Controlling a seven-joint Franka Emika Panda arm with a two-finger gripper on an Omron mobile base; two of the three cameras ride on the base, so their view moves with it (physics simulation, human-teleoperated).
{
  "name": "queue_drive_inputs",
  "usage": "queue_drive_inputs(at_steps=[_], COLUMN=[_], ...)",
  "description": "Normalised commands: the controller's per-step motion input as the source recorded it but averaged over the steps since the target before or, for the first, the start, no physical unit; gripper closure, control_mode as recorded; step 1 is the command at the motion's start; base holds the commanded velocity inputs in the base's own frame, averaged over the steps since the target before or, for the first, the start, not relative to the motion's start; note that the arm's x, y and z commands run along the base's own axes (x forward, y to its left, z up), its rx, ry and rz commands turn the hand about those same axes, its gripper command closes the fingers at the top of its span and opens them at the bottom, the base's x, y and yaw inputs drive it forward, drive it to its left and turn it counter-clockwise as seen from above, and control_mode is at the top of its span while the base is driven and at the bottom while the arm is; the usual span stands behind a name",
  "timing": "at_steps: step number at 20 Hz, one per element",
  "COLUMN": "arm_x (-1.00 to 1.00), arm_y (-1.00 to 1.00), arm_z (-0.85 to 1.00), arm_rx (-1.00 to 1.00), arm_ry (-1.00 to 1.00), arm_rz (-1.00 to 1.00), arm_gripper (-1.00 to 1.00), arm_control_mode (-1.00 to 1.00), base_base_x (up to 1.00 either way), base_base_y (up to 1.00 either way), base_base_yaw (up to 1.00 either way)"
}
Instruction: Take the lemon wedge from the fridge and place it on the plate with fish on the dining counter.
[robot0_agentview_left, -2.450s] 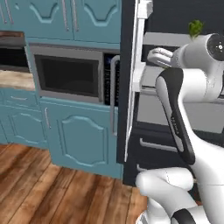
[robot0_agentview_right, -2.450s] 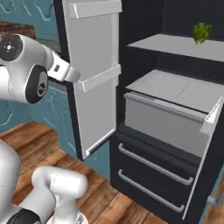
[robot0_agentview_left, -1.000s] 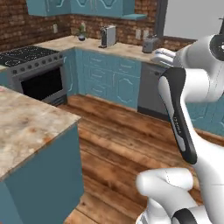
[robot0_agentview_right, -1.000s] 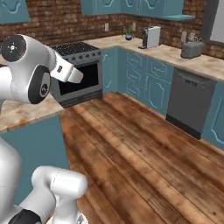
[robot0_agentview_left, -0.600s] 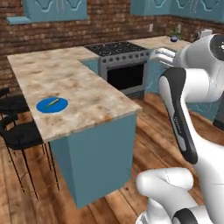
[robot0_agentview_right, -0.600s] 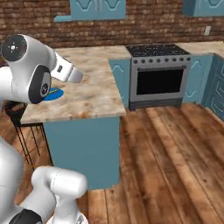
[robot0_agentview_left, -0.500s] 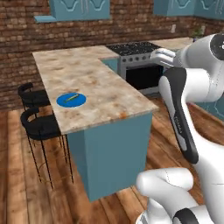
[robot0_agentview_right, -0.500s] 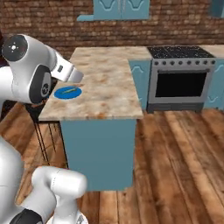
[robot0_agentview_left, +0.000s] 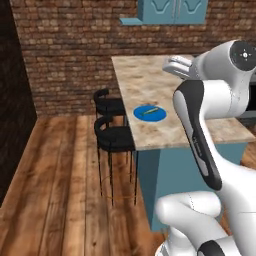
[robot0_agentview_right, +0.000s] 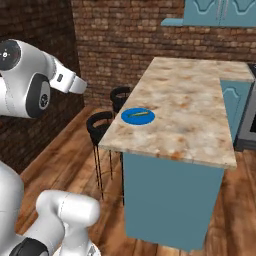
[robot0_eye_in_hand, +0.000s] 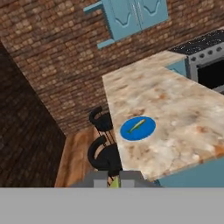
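My gripper (robot0_eye_in_hand: 114, 178) is clamped on the lemon wedge (robot0_eye_in_hand: 114, 182), a yellowish sliver between the tips, and the plate (robot0_eye_in_hand: 138, 128) lies ahead and slightly right on the dining counter (robot0_eye_in_hand: 175, 105), near its stool-side edge, fish slanted across it.

The desk (robot0_eye_in_hand: 175, 105), a beige-brown marbled stone top on a teal base, runs from the right side toward the brick wall (robot0_eye_in_hand: 57, 48). Near its front left edge sits a round blue plate (robot0_eye_in_hand: 138, 128) with a slim greenish fish (robot0_eye_in_hand: 136, 126) lying across it. Two black round stools (robot0_eye_in_hand: 104, 140) stand just beside the desk's left edge, on a wooden floor (robot0_eye_in_hand: 72, 159). Teal wall cabinets (robot0_eye_in_hand: 133, 17) hang on the brick above the far end. A stove (robot0_eye_in_hand: 205, 61) with a dark oven door shows at the right edge. At the bottom, the two fingers (robot0_eye_in_hand: 131, 178) stand close together with a small yellow-green bit, likely the lemon wedge (robot0_eye_in_hand: 114, 183), pinched between them.
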Motion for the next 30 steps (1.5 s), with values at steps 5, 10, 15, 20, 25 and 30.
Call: queue_drive_inputs(at_steps=[5,10,15,20,25,30], arm_x=[0.0,0.0,0.0,0.87,0.56,0.4], arm_y=[0.0,0.0,0.0,0.06,0.09,-0.1], arm_z=[0.0,0.0,0.0,-0.31,-0.62,-0.85], arm_rx=[0.0,0.0,0.0,-0.01,-0.07,-0.03], arm_ry=[0.0,0.0,0.0,0.41,0.3,0.21], arm_rz=[0.0,0.0,0.0,0.0,-0.02,0.0], arm_gripper=[1.0,1.0,1.0,1.0,1.0,1.0], arm_control_mode=[1.0,1.0,1.0,-1.0,-1.0,-1.0], base_base_x=[0.82,0.84,0.87,0.0,0.0,0.0], base_base_y=[-0.55,-0.54,-0.11,0.0,0.0,0.0], base_base_yaw=[-0.02,-0.01,-0.01,0.0,0.0,0.0])
